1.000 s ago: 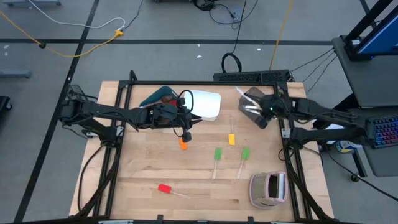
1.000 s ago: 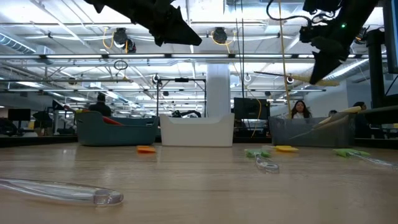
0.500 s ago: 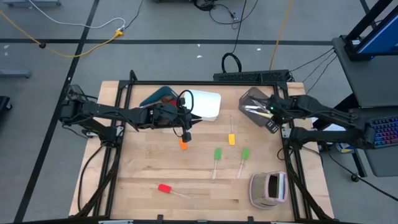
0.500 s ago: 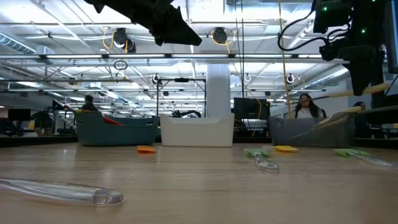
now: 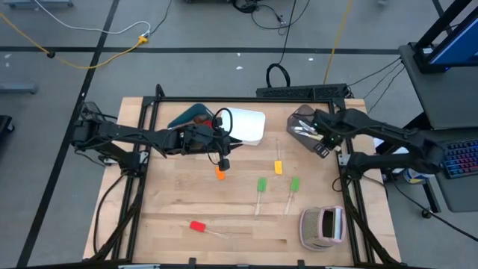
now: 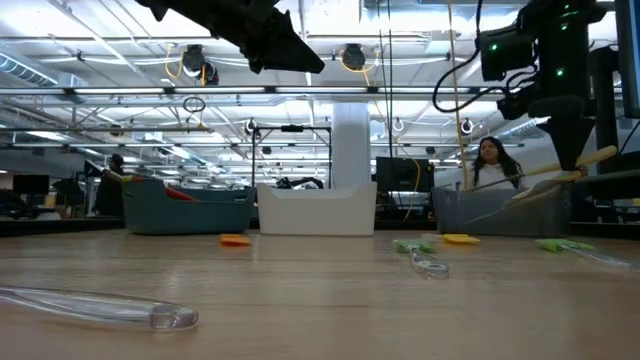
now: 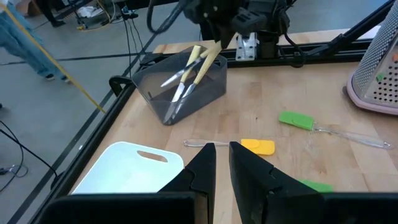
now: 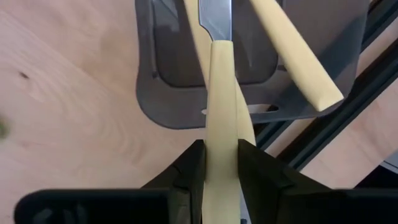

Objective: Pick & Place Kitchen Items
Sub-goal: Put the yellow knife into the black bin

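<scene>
The knife (image 8: 221, 81), gripped by the right gripper (image 8: 219, 163), should be lowered blade-first into the grey bin (image 8: 186, 106) before release

Two dark arms are reaching over the pale wooden table (image 5: 164, 202): the left gripper (image 5: 223, 161) is hovering by a small orange spatula (image 5: 219, 173), the right gripper (image 5: 323, 149) beside a grey bin (image 5: 297, 119). Yellow (image 5: 278, 167), two green (image 5: 261, 184) and red spatulas (image 5: 197, 226) are lying apart.

Left end effector (image 5: 223, 160) slightly open, right end effector (image 8: 219, 163) gripping
</scene>
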### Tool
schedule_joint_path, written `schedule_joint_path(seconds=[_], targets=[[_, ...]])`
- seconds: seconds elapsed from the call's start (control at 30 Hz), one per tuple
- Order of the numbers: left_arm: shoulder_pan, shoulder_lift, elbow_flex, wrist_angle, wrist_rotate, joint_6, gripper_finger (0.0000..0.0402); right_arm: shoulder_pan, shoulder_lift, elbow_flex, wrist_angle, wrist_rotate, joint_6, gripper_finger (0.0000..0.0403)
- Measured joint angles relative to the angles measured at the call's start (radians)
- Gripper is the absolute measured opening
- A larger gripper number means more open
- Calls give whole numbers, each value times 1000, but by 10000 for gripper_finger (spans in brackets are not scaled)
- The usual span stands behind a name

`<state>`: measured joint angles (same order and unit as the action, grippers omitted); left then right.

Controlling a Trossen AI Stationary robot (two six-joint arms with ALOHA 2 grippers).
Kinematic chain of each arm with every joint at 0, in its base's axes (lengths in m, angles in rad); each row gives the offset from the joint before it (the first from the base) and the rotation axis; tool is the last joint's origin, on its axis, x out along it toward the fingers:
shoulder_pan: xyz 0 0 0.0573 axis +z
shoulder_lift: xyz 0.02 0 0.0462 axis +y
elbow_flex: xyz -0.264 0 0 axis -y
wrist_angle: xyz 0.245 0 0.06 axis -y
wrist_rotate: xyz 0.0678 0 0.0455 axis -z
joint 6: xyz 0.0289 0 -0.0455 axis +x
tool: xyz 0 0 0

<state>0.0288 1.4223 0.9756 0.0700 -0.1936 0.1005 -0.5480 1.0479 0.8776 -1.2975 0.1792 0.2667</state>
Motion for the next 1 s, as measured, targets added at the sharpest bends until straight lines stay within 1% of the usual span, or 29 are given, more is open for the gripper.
schedule_joint_path(seconds=[0.13, 0.33, 1.0], targets=[[0, 0, 0, 0, 0, 0, 49, -23, 47, 0, 16, 2, -38, 76], [0, 0, 0, 0, 0, 0, 49, -53, 78, 1, 52, 3, -90, 77], [0, 0, 0, 0, 0, 0, 49, -125, 83, 0, 91, 4, -124, 83]])
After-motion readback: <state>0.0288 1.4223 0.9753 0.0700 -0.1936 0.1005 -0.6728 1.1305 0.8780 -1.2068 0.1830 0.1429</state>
